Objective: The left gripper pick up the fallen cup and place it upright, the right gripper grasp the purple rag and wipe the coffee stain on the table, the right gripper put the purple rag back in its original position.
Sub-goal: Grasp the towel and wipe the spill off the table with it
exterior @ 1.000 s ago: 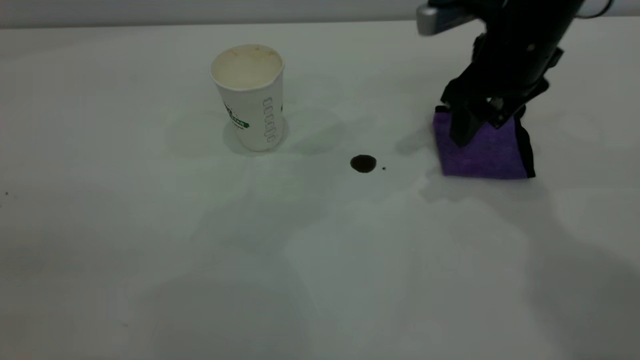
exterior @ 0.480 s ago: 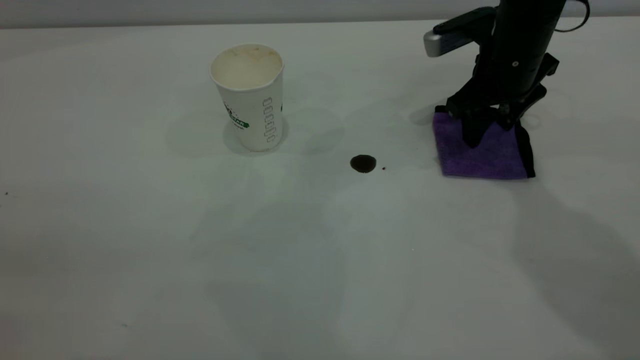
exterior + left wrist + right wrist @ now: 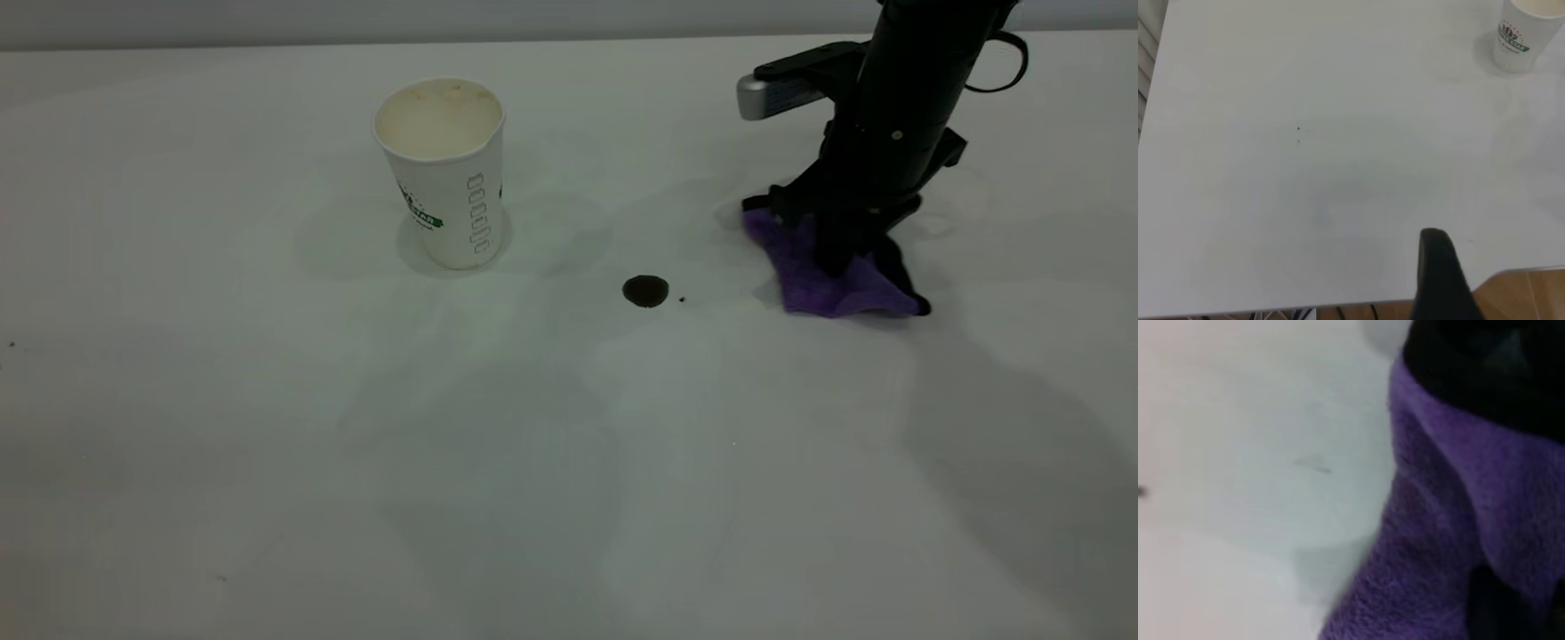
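- Bunching up since a moment ago, the purple rag (image 3: 831, 280) is no longer lying flat: the right gripper (image 3: 840, 253) is closing on it and pulling its middle into folds.
- Relative to the coffee stain (image 3: 645, 291), the rag is sitting well to the right on the bench (image 3: 533, 462); the fallen cup (image 3: 444, 169) is already standing upright to the stain's upper left.
- The left gripper (image 3: 1441, 280) is hanging back at the bench edge, far from the stain; its opening cannot be told.
- Risk, as a judgement: the pinch is taking only a ridge of cloth, so the rag may be slipping free during the drag toward the stain.
- A crumpled rag is also offering little flat contact, so it may be smearing the blot instead of lifting it.
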Controlling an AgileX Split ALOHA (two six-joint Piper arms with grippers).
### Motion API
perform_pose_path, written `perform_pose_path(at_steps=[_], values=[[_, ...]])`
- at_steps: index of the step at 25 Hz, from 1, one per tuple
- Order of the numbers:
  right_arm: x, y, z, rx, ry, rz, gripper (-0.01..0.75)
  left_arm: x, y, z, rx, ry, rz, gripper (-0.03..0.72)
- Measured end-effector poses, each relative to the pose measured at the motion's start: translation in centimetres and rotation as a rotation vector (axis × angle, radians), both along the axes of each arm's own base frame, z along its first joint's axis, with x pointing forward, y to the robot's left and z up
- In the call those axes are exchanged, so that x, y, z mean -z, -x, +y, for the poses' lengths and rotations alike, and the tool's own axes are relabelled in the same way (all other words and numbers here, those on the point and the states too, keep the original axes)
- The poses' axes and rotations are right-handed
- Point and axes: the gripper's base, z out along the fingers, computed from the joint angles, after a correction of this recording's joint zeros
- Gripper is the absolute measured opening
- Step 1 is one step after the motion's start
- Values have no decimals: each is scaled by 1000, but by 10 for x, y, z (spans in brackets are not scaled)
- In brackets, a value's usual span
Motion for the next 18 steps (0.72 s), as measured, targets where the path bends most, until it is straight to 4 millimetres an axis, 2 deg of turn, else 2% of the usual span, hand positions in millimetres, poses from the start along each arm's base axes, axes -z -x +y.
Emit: perform_pose_path(at_steps=[3,9,18], values=[[0,2,14,-9,-71,-3,52,0,0,0,0,0,0,492],[2,9,53,-48,-166,-65,52,0,0,0,0,0,0,492],[2,20,83,-106,-182,-87,52,0,0,0,0,0,0,492]])
